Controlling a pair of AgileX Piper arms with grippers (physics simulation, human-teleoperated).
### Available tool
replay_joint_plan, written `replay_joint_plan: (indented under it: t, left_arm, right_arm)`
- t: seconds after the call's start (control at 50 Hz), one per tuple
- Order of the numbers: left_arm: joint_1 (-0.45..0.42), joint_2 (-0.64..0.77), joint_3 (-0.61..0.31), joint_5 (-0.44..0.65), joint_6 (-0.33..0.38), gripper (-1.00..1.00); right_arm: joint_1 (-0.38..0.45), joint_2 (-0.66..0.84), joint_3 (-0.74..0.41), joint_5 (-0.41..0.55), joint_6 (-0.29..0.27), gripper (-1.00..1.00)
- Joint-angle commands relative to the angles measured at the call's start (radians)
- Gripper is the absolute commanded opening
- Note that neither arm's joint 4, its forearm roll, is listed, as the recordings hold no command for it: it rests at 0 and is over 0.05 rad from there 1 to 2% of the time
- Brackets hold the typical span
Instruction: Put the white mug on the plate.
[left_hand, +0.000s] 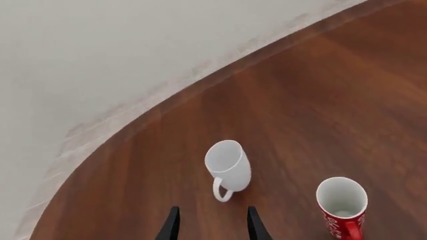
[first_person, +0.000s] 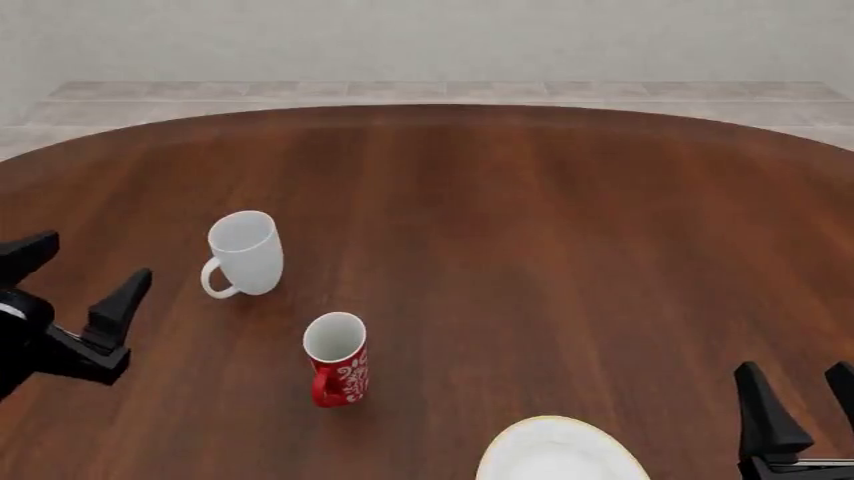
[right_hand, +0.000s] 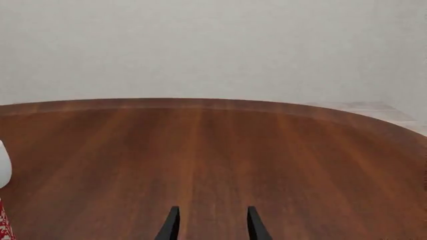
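My left gripper (first_person: 74, 275) is spread wide, empty, near the white mug (first_person: 246, 252), which stands upright beyond the red mug (first_person: 335, 358). Risk: my fingers clip its handle and tip it. The plate (first_person: 561, 455) is well apart from it.

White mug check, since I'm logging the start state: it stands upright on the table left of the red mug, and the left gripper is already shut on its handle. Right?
Not quite. The white mug does stand upright, left of the red mug, but the left gripper is open and apart from it, holding nothing. The front view shows this; the left wrist view shows the fingers short of the handle.
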Motion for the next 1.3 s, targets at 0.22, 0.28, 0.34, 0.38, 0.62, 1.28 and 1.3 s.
replay_joint_plan:
  t: [0.22,0.28,0.34,0.38,0.62,1.28,1.3]
  left_arm:
    - [-0.002,0.313,-0.31,0.211,0.065,1.0]
    - [0.017,0.338,-0.318,0.22,0.097,1.0]
    - [0.065,0.406,-0.384,0.257,0.114,1.0]
    - [0.055,0.404,-0.373,0.275,0.153,1.0]
    - [0.107,0.47,-0.412,0.358,0.227,1.0]
    - [0.163,0.717,-0.511,0.314,0.426,1.0]
    - [0.157,0.73,-0.535,0.326,0.424,1.0]
  right_arm:
    - [0.002,0.002,0.002,-0.004,0.0,1.0]
    - [0.002,0.002,0.002,-0.004,0.0,1.0]
    - [0.002,0.002,0.002,-0.004,0.0,1.0]
    - [0.002,0.002,0.002,-0.004,0.0,1.0]
    - [0.002,0.002,0.002,-0.004,0.0,1.0]
    - [0.002,0.002,0.002,-0.004,0.0,1.0]
    - [0.002,0.002,0.002,-0.004,0.0,1.0]
